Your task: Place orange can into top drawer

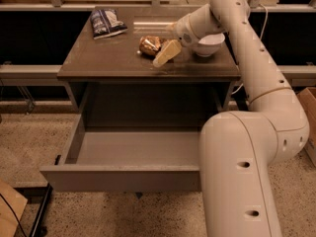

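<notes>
The orange can (148,45), crushed and shiny bronze, lies on its side on the brown cabinet top (98,58), just left of middle-right. My gripper (161,54) hangs low over the top, right beside the can on its near right side, close to touching it. The top drawer (118,178) below is pulled wide out; its grey inside shows nothing in it. My arm reaches in from the right, and its large lower link (242,172) hides the drawer's right end.
A blue-and-white snack bag (106,22) lies at the back left of the top. A white bowl (208,44) stands right behind my wrist. A cardboard box (309,117) is at the far right and another piece (10,211) at the lower left floor.
</notes>
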`<state>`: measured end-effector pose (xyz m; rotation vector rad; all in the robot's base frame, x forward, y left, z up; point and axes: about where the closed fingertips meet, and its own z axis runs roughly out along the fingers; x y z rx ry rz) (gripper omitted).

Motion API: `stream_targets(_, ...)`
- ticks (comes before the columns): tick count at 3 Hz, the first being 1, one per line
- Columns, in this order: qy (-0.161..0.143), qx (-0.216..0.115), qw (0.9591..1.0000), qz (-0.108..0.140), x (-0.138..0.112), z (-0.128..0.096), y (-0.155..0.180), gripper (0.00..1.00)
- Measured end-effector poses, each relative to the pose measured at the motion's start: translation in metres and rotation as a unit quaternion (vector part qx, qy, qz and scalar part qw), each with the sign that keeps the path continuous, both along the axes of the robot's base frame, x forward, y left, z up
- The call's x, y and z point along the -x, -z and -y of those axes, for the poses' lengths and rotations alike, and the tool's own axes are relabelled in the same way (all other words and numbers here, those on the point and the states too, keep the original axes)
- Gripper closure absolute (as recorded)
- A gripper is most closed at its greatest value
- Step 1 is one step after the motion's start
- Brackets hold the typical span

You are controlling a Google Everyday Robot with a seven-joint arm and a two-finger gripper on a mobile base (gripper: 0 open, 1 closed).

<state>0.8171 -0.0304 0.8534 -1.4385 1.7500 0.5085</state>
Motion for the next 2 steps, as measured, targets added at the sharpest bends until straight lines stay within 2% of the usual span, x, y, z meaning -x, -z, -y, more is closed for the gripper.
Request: stream_targets(2, 0.01, 0.01, 0.9997, -0.022, -0.0002, 0.01, 0.0169, 0.41)
